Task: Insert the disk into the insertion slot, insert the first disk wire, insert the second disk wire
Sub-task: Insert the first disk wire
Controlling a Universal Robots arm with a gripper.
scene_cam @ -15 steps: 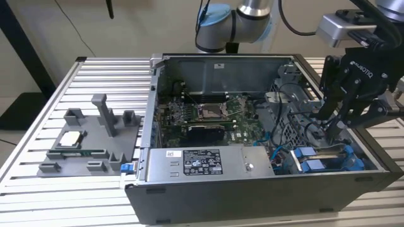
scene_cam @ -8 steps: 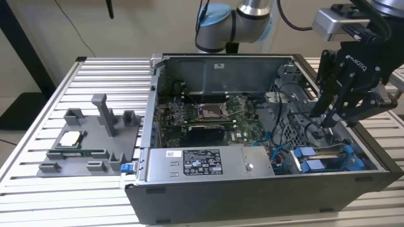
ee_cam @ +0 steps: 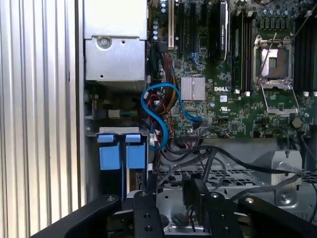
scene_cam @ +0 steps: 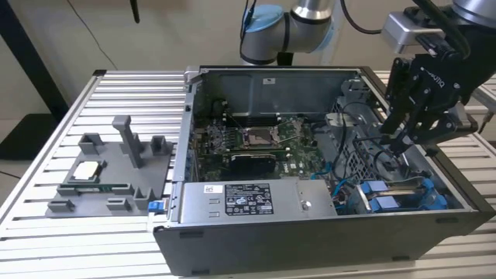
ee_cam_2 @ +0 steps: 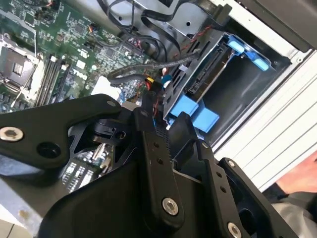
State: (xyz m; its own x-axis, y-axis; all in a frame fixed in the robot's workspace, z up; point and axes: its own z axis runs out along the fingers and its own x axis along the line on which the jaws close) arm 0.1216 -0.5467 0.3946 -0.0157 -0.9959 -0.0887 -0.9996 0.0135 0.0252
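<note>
Well, the blue-framed disk [scene_cam: 384, 203] is sitting in the slot [scene_cam: 422, 189] of the drive cage [scene_cam: 350, 156]. The gripper [scene_cam: 396, 144] is hanging just above that cage among black cables [ee_cam: 213, 151]; I cannot tell whether it is gripping one. Both wire steps are looking undone.

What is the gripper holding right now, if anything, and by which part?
Cannot tell. The gripper hangs inside the computer case with a black wire at its tip, but the contact itself is hidden.
</note>
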